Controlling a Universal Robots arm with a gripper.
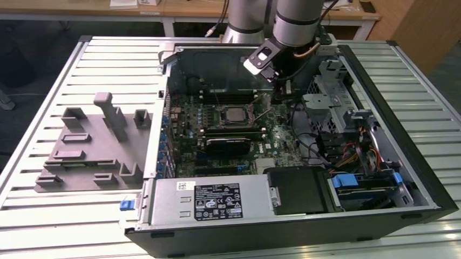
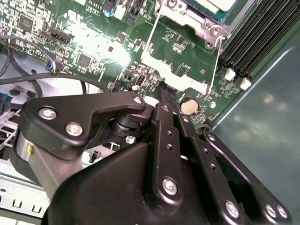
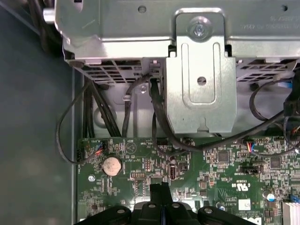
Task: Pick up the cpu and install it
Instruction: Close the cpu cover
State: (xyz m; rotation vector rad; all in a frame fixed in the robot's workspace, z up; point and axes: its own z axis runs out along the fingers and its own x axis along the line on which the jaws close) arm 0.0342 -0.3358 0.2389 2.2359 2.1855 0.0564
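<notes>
1. One cpu [image 1: 232,115] lies in its socket on the green motherboard [image 1: 270,137], inside the open computer case [image 1: 288,237].
2. In the exterior view, one tool [image 1: 282,91] hangs at two o'clock of it, fingers pressed together and empty, near one coin cell [image 3: 112,165].
3. One black block [image 1: 229,144] lies at six o'clock, and one grey moulded tray [image 1: 90,145] at nine o'clock on the tabletop [image 1: 43,226].

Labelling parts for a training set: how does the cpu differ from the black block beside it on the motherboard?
The cpu is silver-grey and square; the black block is dark and oblong. The cpu sits within a metal socket frame; the black block shows no such frame. The black block looks larger than the cpu. Both lie flat on the motherboard.
</notes>
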